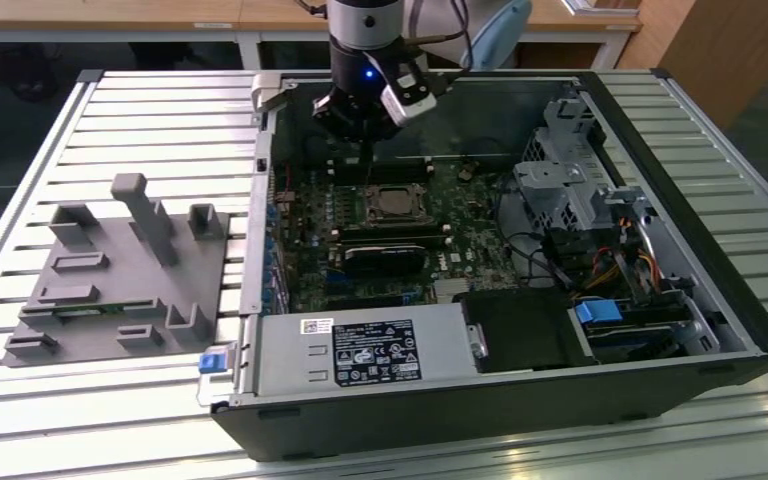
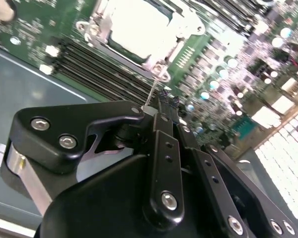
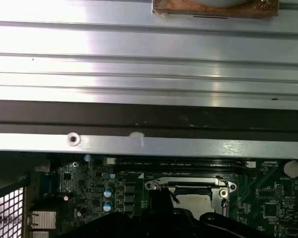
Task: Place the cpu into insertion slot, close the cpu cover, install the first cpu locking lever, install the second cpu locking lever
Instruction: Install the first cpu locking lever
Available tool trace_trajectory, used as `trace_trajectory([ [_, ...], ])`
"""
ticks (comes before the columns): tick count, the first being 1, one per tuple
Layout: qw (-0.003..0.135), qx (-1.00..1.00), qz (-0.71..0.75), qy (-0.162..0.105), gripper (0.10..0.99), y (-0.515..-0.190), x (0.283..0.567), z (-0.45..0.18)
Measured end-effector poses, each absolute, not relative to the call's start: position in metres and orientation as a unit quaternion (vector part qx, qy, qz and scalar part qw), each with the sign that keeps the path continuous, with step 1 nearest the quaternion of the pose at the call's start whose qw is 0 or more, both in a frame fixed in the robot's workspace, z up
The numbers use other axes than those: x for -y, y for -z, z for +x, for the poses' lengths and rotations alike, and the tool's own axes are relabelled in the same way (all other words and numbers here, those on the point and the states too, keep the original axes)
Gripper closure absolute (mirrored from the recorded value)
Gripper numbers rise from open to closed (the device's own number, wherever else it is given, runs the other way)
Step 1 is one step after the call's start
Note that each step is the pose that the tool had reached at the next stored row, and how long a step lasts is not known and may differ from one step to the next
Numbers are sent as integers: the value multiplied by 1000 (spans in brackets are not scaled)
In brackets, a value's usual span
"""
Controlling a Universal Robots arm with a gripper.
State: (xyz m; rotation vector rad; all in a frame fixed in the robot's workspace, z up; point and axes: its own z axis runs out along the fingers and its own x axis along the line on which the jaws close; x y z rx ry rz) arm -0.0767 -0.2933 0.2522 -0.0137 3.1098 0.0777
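Note:
The cpu (image 1: pixel 391 204) lies flat in the insertion slot (image 1: pixel 365 205) on the green board inside the open computer case. Its pale face (image 2: pixel 136 27) shows through the cut-out of the silver cpu cover (image 2: pixel 188 25), which lies down over it. A thin wire locking lever (image 2: pixel 155 87) stands up from the socket's corner and runs to the tips of my gripper (image 2: pixel 165 98). The black fingers (image 2: pixel 164 148) are pressed together, with the lever beside the tips. In the exterior view the gripper (image 1: pixel 360 150) hangs just behind the socket. The first wrist view has the cover (image 3: pixel 188 184) right over the dark fingers.
Long black memory slots (image 2: pixel 99 74) flank the socket. A black heatsink block (image 1: pixel 384 258) sits in front of it, a power supply (image 1: pixel 357 350) at the case front, a drive cage (image 1: pixel 571 190) at the exterior view's right. A grey parts fixture (image 1: pixel 117 270) stands on the slatted table.

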Motion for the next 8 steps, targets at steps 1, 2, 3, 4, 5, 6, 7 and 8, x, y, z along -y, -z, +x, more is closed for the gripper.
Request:
trace_trajectory([
  [1,15,-1000,-4,-25,976,-252,293,-74],
  [2,15,-1000,-4,-25,976,-252,293,-71],
  [3,15,-1000,-4,-25,976,-252,293,-69],
  [4,15,-1000,-4,-25,976,-252,293,-67],
  [5,15,-1000,-4,-25,976,-252,293,-67],
  [6,15,-1000,-4,-25,976,-252,293,-67],
  [7,15,-1000,-4,-25,976,-252,293,-67],
  [8,16,-1000,-4,-27,976,-251,293,-67],
])
